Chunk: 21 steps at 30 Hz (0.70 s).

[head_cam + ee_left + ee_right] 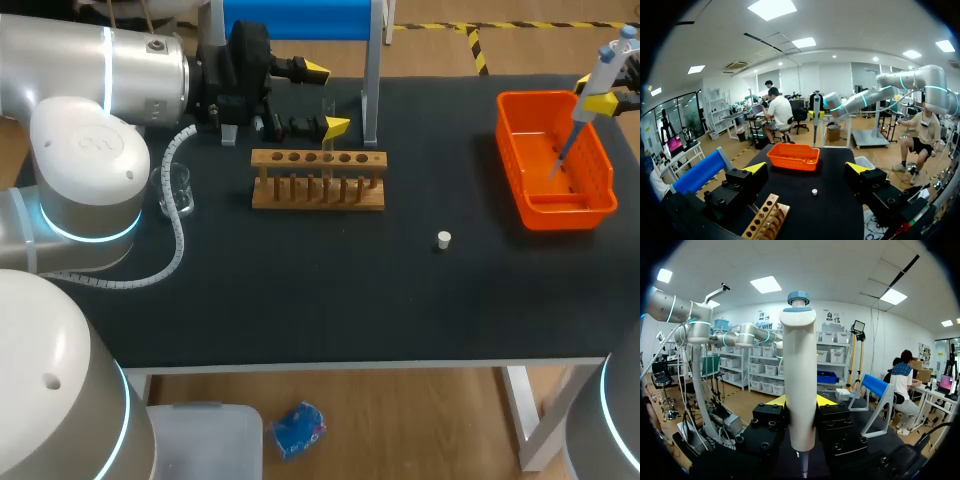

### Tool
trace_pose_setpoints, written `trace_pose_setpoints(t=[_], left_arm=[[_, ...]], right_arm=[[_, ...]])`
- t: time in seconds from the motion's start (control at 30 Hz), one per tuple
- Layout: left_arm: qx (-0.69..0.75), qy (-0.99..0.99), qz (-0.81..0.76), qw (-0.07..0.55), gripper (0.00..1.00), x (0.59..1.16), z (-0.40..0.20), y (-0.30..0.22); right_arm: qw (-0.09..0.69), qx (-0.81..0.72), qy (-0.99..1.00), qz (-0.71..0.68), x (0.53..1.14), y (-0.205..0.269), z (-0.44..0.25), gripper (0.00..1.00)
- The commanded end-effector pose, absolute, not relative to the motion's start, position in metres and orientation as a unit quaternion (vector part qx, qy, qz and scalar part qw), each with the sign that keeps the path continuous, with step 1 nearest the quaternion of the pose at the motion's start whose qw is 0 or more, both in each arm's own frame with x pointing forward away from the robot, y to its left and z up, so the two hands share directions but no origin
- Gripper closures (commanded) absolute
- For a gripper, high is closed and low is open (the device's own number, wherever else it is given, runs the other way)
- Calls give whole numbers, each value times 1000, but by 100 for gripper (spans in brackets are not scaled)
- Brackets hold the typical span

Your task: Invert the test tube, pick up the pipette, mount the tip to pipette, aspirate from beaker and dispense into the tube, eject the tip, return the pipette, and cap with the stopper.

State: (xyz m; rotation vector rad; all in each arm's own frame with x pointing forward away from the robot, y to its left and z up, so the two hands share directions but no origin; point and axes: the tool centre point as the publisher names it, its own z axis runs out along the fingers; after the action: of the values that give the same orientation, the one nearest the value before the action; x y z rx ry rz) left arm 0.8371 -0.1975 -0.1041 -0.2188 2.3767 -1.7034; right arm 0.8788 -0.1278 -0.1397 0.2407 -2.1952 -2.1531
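My right gripper [598,98] is shut on a white pipette [592,95] with a blue top, held upright. The pipette's thin lower end hangs over the orange bin [520,165] at the table's right. The right wrist view shows the pipette [799,385] clamped between the yellow-tipped fingers of my right gripper [800,401]. My left gripper [326,97] stands open just behind the wooden tube rack [318,195]. A clear test tube [327,140] stands upright in the rack, close to the nearer yellow tip. A glass beaker [172,190] sits left of the rack. The small white stopper [444,239] lies on the mat.
A blue stand with a metal leg [371,90] rises behind the rack. From the left wrist, the open left gripper [806,169] has the orange bin [793,156] ahead of it. The stopper [814,191] lies nearer and the rack [767,220] under one finger.
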Motion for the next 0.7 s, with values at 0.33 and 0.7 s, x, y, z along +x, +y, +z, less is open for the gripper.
trace_pose_setpoints(t=[0.33,0.7], left_arm=[[-74,806,-578,105,0,837,-104,-197],[-74,806,-578,105,0,837,-104,-197]], right_arm=[[56,95,-699,-706,903,-169,-164,100],[64,100,-691,-713,907,-177,-179,100]])
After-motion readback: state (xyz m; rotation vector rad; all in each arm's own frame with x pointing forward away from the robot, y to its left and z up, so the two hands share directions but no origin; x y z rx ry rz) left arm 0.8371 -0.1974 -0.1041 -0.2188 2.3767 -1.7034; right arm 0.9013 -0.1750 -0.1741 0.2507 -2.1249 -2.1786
